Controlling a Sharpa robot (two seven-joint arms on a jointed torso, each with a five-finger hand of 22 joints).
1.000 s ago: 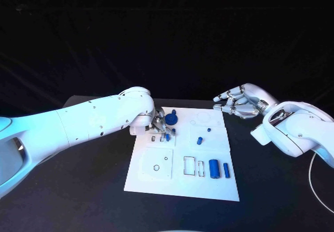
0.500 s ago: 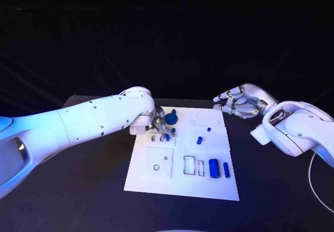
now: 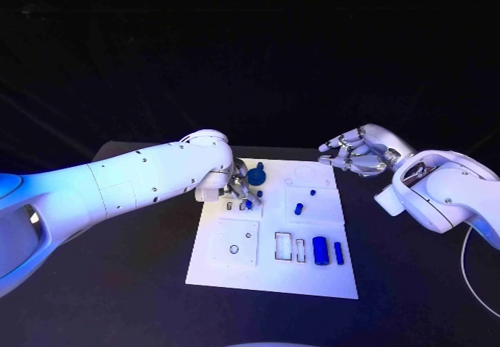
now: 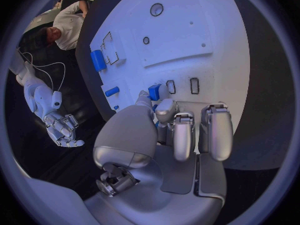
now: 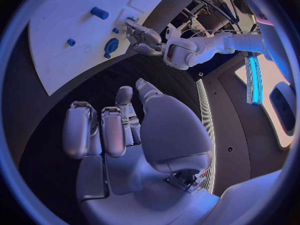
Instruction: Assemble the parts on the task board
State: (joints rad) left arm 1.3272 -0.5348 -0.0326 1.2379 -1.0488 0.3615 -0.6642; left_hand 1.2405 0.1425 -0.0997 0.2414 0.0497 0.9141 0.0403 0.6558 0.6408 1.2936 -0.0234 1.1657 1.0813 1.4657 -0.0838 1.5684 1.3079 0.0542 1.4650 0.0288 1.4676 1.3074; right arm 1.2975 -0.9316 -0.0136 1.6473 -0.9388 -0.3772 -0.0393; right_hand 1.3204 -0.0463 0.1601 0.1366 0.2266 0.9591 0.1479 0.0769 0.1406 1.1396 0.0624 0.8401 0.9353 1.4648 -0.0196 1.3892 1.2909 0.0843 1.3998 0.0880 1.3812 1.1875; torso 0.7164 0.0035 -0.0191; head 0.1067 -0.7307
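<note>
Head view: a black counter (image 3: 125, 289) carries the white task board (image 3: 240, 271), with one white arm reaching in from each side.

Farthest left, the left hand (image 3: 238, 189) hangs over the board's far left corner with its fingers (image 3: 250, 195) pointing down onto the surface. Left wrist view shows the left hand (image 4: 169, 135) from behind; its fingers (image 4: 186, 135) lie curled side by side, tips close to the board, and the thumb tip meets a small blue part (image 4: 154, 91) just past them. Whether the part is truly pinched, I cannot tell. Two small rectangular slots (image 4: 182, 86) sit beside that part, right in front of the fingertips.

Just to the right of the left fingers a round blue part (image 3: 257, 174) rests on the board. Further right lie a short blue peg (image 3: 299, 210) and a tiny blue peg (image 3: 313, 193). Nearer the robot, well away from both hands, a thick blue cylinder (image 3: 321, 251) and a thin blue bar (image 3: 339, 252) lie side by side next to outlined rectangular recesses (image 3: 283, 246).

Farthest right, the right hand (image 3: 360, 153) hovers off the board's far right corner, above the counter. Right wrist view shows its fingers (image 5: 100, 130) loosely curled, slightly apart, holding nothing, with the board (image 5: 69, 60) well beyond the fingertips.
</note>
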